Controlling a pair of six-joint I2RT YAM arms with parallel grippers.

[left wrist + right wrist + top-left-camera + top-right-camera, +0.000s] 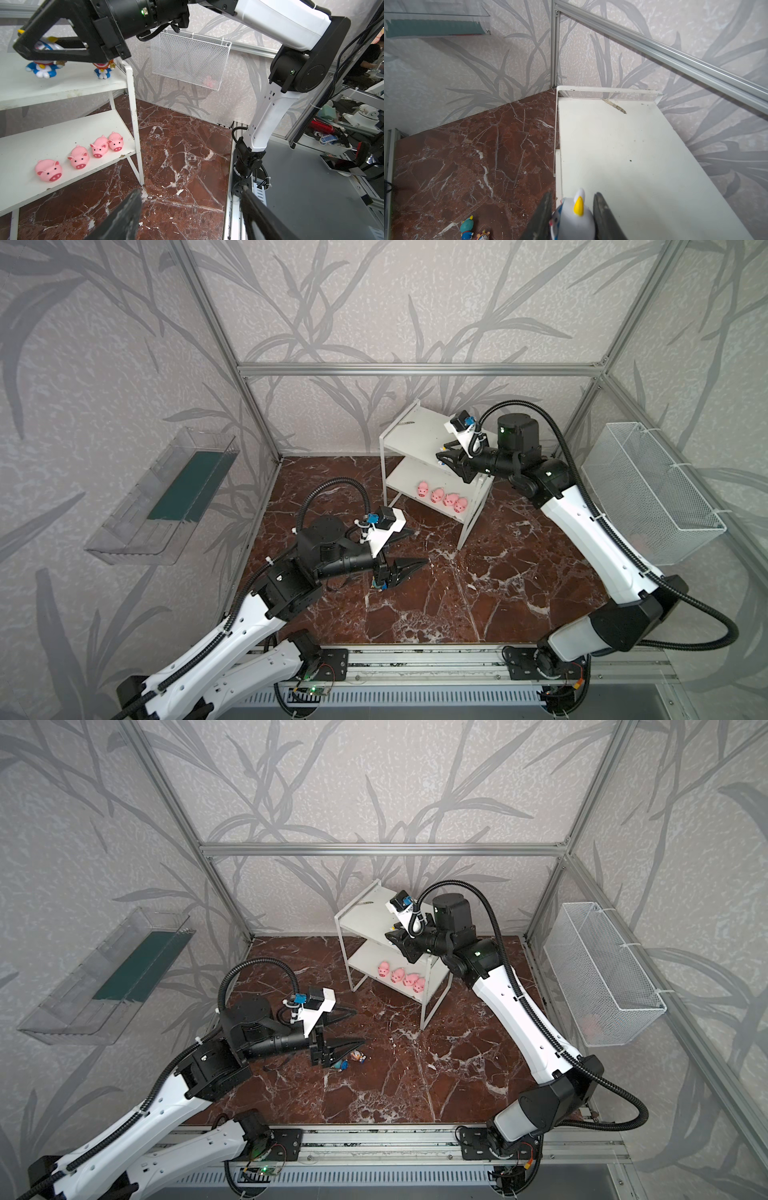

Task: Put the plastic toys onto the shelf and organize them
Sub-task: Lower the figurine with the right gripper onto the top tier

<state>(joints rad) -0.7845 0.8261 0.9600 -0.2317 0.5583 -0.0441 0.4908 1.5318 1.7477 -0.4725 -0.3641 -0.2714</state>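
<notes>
Jaws of the right gripper (573, 194) are clenched on the white-gold figurine (575, 220), which appears to rest on the top board of the shelf (623, 145), near a second figurine (104, 69); four pigs (79, 157) line the lower board. Left gripper (355, 1026) stands spread and empty, low over the floor (457, 1073), just beside the teal figurine (467, 225) and orange figurine (483, 234) there.

The white-headed figurine (574, 220) between the right gripper's (573, 196) fingers is cut off by the right wrist view's lower edge. So are the teal-headed figurine (467, 226) and the spiky-crowned figurine (483, 234) on the counter (467, 166). In a top view the left gripper (420, 546) hides those two almost wholly. Something pinkish (208, 81) in the mesh basket (187, 52) is too blurred to name.
</notes>
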